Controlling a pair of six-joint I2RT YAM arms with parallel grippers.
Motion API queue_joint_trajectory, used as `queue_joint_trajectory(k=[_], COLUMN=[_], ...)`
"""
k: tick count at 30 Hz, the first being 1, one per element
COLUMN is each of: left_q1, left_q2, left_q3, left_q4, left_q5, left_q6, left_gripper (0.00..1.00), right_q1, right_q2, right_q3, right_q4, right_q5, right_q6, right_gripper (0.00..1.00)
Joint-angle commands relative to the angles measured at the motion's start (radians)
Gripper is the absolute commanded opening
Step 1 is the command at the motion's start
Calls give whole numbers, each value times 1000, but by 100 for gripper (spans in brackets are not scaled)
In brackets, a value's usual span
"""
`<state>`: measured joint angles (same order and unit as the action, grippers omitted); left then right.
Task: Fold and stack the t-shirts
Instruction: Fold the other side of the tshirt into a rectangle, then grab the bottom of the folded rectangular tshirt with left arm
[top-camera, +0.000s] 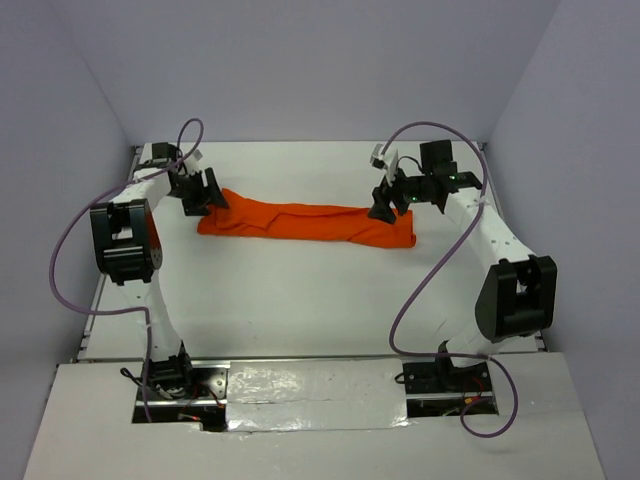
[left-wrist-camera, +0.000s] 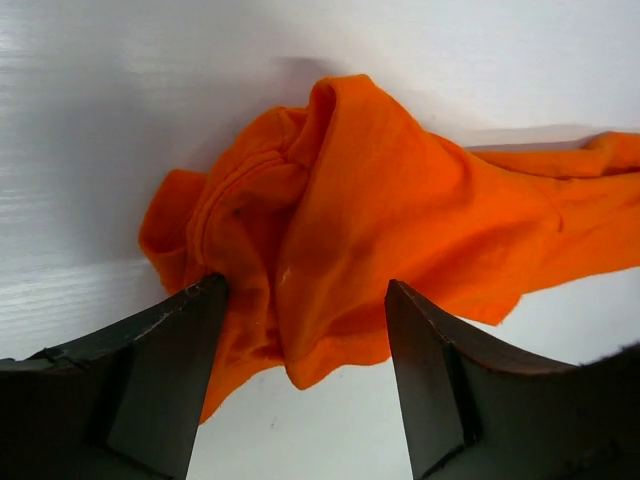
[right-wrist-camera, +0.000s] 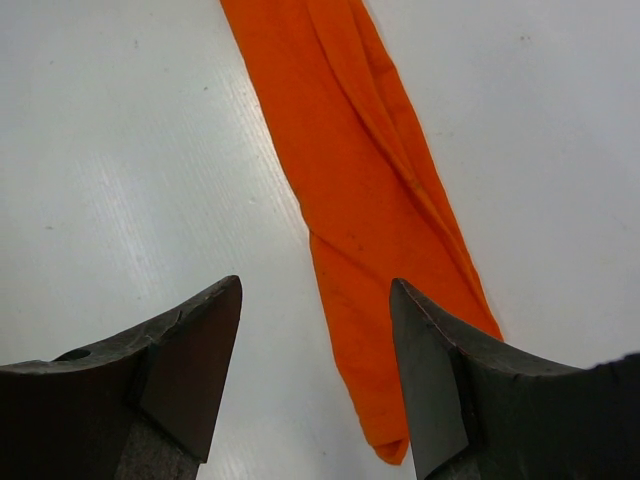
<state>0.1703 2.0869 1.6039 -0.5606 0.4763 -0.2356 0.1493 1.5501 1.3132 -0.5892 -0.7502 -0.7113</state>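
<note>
Left gripper (left-wrist-camera: 305, 295) astride bunched t-shirt (left-wrist-camera: 400, 200) on table (left-wrist-camera: 100, 100)

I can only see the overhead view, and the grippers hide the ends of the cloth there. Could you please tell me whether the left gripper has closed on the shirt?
Observer: No. In the left wrist view the left gripper is open, and the bunched end of the orange shirt lies between its fingers.
Operator: Thank you. And the right side?
Observer: The right gripper is open as well. The shirt's narrow, twisted end lies on the table between its fingers.
Operator: Is it centred there?
Observer: No, it sits towards the finger on the right of that view.
</note>
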Motion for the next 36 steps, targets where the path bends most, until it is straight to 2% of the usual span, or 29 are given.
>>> queue_joint_trajectory(k=[1, 5, 12, 15, 20, 27, 36], left_q1=[5, -8, -17, -18, -31, -51, -61], left_q2=[8, -4, -99, -74, -16, -11, -62], left_q3=[16, 10, -33, -16, 5, -2, -24], left_q4=[-2, 1, 64, 33, -7, -4, 28], left_q5=[-100, -179, -145, -160, -88, -269, -346], left_q6=[19, 28, 27, 39, 48, 36, 32], left_gripper=[77, 76, 76, 77, 77, 77, 77], right_q1=[-14, -17, -22, -20, -22, -27, -30], right_q2=[-53, -62, -67, -65, -70, -82, -82], right_q3=[-19, -38, -48, -51, -55, -68, -71], right_q4=[28, 34, 45, 49, 51, 54, 65], right_q5=[-31, -37, -46, -49, -49, -54, -66], right_q6=[12, 13, 19, 24, 24, 19, 32], right_gripper=[69, 68, 69, 69, 69, 69, 68])
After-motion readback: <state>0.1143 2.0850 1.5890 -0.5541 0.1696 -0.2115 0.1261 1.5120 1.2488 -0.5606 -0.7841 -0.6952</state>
